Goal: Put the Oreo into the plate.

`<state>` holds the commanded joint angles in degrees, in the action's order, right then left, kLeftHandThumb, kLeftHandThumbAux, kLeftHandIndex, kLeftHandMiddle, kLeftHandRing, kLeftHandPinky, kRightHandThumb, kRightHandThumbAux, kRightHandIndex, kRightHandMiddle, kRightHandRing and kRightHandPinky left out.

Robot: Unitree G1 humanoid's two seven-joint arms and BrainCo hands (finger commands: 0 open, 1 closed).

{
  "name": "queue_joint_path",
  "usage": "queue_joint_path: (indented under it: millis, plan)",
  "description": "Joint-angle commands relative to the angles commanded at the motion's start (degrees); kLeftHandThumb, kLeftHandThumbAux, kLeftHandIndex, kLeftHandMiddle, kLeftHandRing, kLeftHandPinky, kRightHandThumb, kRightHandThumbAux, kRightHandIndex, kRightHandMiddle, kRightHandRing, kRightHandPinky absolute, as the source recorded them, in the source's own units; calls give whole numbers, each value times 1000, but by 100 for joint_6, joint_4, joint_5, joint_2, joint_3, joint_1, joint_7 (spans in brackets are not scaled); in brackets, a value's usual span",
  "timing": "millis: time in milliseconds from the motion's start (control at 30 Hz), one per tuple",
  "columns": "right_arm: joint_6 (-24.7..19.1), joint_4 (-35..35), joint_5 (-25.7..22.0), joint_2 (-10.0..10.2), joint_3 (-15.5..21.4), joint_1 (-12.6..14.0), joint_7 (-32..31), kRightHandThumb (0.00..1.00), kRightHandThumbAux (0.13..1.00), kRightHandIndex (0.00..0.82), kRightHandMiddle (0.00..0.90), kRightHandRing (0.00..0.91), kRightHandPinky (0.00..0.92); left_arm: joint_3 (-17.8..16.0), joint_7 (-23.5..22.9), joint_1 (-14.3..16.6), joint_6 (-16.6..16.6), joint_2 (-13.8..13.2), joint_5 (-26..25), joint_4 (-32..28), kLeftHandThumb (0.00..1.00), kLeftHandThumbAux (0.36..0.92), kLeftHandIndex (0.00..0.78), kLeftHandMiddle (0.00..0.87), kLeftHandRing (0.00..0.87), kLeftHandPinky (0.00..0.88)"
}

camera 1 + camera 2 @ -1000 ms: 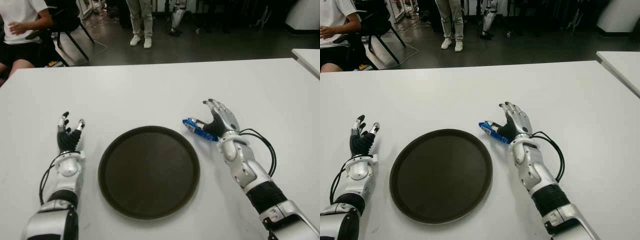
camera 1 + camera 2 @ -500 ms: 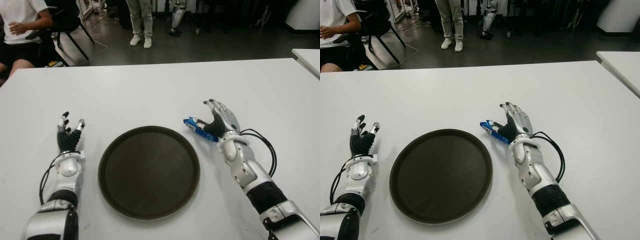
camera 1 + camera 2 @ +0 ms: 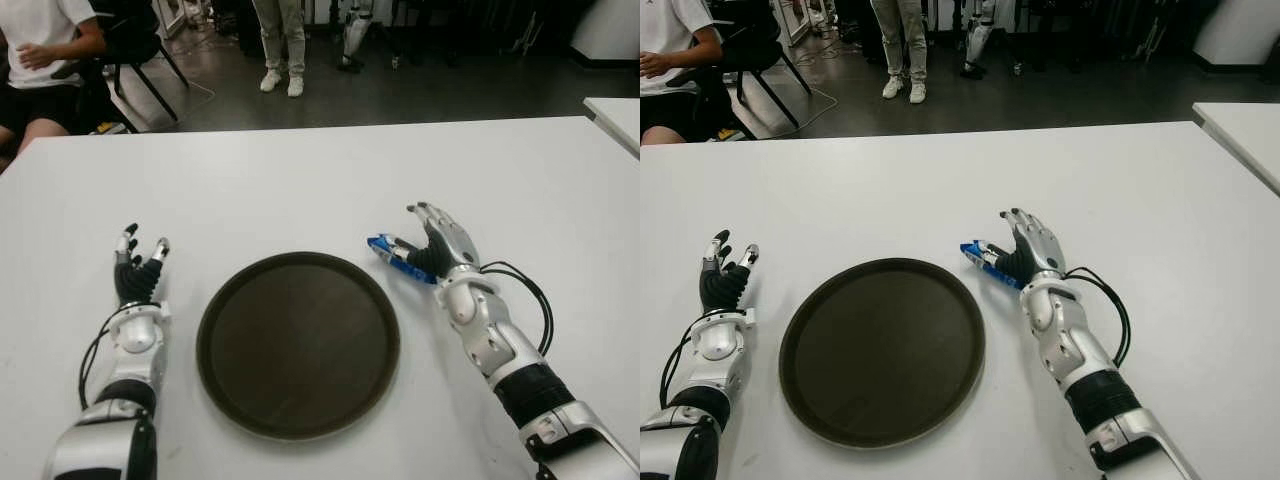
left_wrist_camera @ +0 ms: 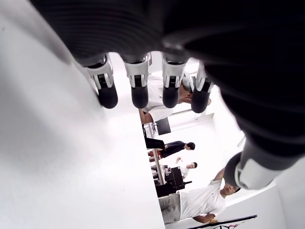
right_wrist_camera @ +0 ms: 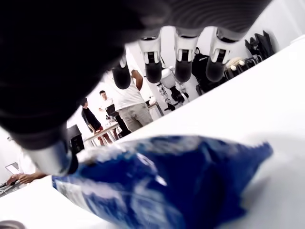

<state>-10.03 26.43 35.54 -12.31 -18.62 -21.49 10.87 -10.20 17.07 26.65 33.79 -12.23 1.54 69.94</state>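
Both: left hand (image 3: 138,272), right hand (image 3: 437,243) fingers spread.

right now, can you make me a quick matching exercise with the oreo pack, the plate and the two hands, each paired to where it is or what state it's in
Column one:
1. Oreo pack
2. plate
3. left hand
4. right hand

Column two:
A. fingers spread, holding nothing, on the plate's left side
B. dark, round, nothing in it, between the two hands
C. blue, on the white table just outside the plate's right rim
D. open over the blue pack, not closed on it

Pairs: 1-C, 2-B, 3-A, 4-D
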Motion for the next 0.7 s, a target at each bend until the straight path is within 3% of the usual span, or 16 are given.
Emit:
queue_joint_path:
  millis: [267,700]
  plan:
    - [-23,11,-40,-4,-6,-3,-33,257,514,0,0,0,0,14,28,0,30,-6,25,4,305,585,33,37,0,0]
    - [-106,-178,-133,19,37,41,-171,312,534,0,0,0,0,4,13,-5,5,-9,9,-10,291,599,27,32,0,0]
